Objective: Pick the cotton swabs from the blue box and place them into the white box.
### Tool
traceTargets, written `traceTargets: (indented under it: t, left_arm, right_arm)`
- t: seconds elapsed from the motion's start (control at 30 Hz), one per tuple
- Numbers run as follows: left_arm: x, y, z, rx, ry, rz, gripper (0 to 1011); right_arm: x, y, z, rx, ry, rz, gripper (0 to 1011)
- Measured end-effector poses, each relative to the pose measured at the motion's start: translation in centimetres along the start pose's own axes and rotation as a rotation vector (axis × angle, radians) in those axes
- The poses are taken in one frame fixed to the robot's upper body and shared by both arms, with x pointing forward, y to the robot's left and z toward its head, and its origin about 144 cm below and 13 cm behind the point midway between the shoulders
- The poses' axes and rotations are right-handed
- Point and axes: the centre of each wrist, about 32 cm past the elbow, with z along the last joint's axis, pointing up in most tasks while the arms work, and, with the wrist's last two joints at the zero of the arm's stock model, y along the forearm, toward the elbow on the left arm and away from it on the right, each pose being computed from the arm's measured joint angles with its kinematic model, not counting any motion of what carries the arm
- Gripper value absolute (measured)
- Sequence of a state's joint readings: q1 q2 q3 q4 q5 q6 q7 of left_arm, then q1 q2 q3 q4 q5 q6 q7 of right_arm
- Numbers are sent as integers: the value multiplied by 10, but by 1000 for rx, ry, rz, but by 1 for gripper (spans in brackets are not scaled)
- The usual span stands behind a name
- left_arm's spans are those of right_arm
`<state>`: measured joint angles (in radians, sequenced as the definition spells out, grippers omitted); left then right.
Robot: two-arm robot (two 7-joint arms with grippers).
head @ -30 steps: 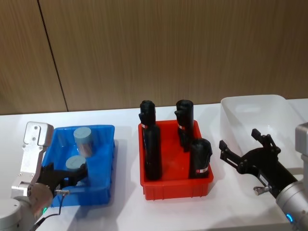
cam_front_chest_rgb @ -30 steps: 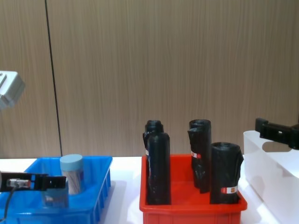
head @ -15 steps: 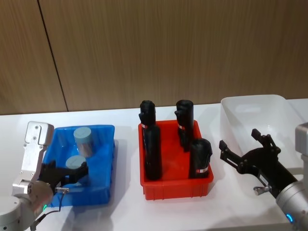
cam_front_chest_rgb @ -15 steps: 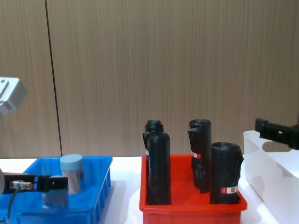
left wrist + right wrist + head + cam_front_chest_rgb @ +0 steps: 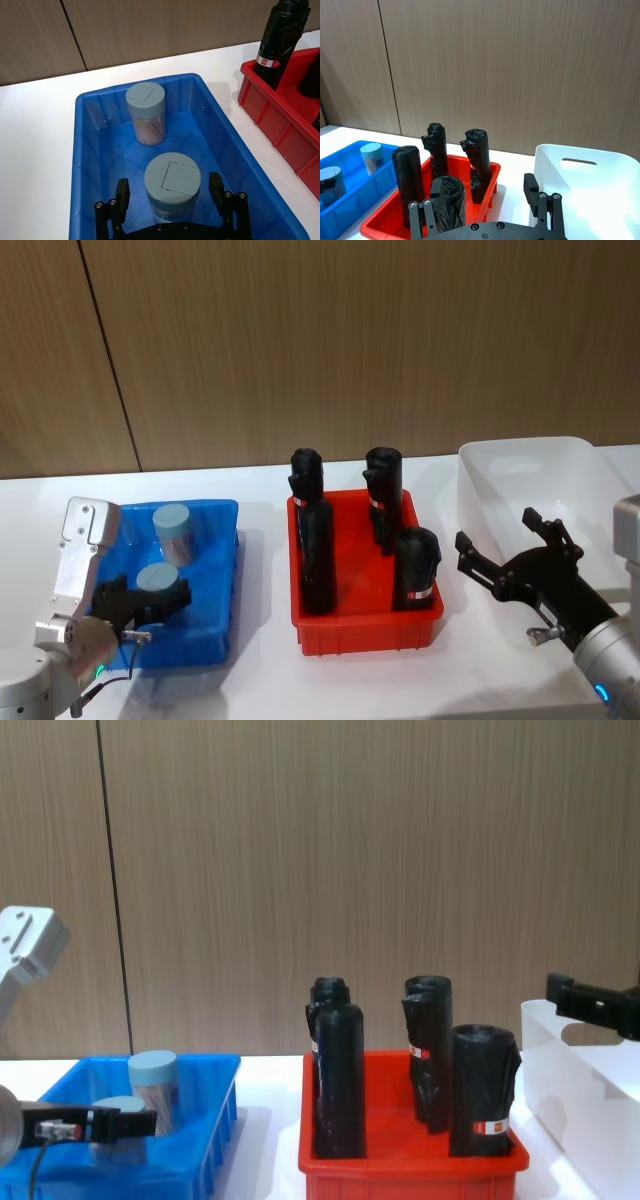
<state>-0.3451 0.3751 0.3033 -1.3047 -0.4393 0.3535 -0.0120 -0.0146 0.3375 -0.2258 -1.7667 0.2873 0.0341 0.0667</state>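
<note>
The cotton swabs, a nearer tub (image 5: 158, 582) and a farther tub (image 5: 172, 530), clear with pale blue lids, are standing upright and apart inside the blue box (image 5: 228, 580); the white box (image 5: 478, 485) is sitting rightmost on the tabletop (image 5: 262, 660).

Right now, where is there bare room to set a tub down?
Bare: inside the white box, and the table strip between blue box and red bin. Crowded: the red bin, with four rolls; the blue box's near end, where the left gripper's open jaws straddle a tub. The right gripper hangs beside the white box.
</note>
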Motion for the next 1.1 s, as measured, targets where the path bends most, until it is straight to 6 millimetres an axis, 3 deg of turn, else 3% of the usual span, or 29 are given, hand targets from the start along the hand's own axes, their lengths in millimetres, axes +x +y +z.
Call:
traceTargets:
  t: [0.17, 0.43, 0.5, 0.6, 1.1]
  left_arm:
    - [1, -4, -3, 5, 0, -8, 981]
    - [2, -7, -6, 3, 0, -21, 808]
    - [2, -8, -7, 0, 0, -24, 703]
    - [1, -8, -7, -7, 0, -26, 661]
    - [-4, 2, -3, -78, -30, -28, 659]
  right_arm:
    - [0, 0, 0, 0, 0, 0, 1002]
    - [0, 0, 0, 0, 0, 0, 1002]
    - [0, 0, 0, 0, 0, 0, 1002]
    - [0, 0, 0, 0, 0, 0, 1002]
    - [0, 0, 0, 0, 0, 0, 1002]
